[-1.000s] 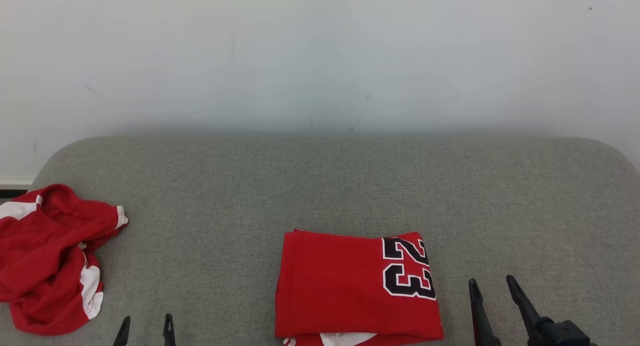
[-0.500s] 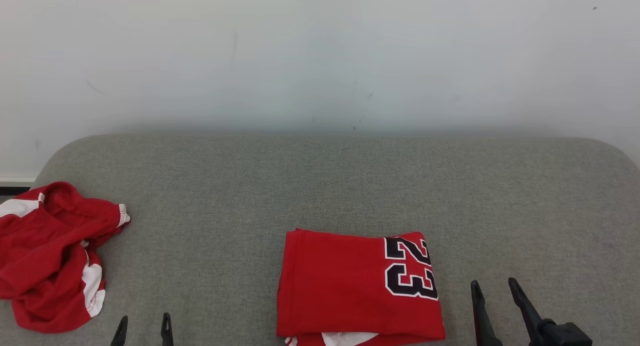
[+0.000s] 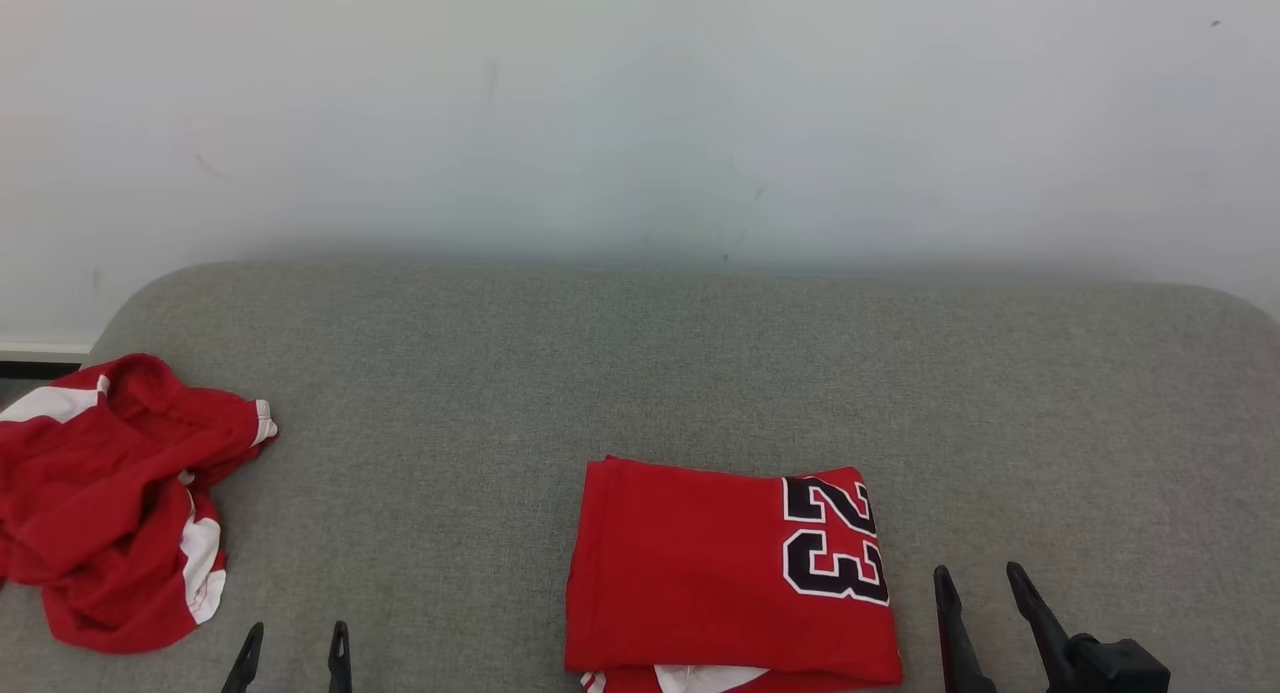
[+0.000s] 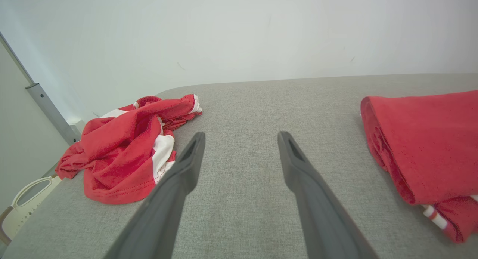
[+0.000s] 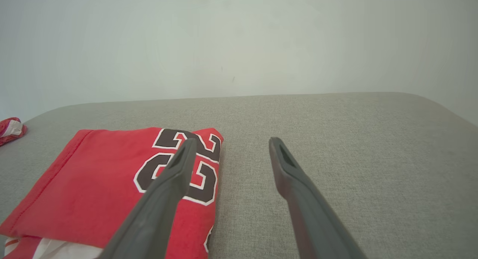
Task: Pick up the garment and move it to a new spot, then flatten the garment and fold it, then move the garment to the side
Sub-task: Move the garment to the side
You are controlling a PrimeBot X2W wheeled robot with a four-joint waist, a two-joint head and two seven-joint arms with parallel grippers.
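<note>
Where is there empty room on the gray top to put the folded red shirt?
Bare: the wide strip of gray top between the wall and both shirts; the gap between the crumpled shirt and the folded shirt; the right end, past the right pincer. Crowded: the left end, under the crumpled shirt.

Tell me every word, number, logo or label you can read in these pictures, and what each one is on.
"23": black digits edged in white, on the right end of the folded red jersey, lying sideways in the head view.
No other text can be read. The crumpled red and white garment shows no lettering, and neither does the grey cushion or the wall.
</note>
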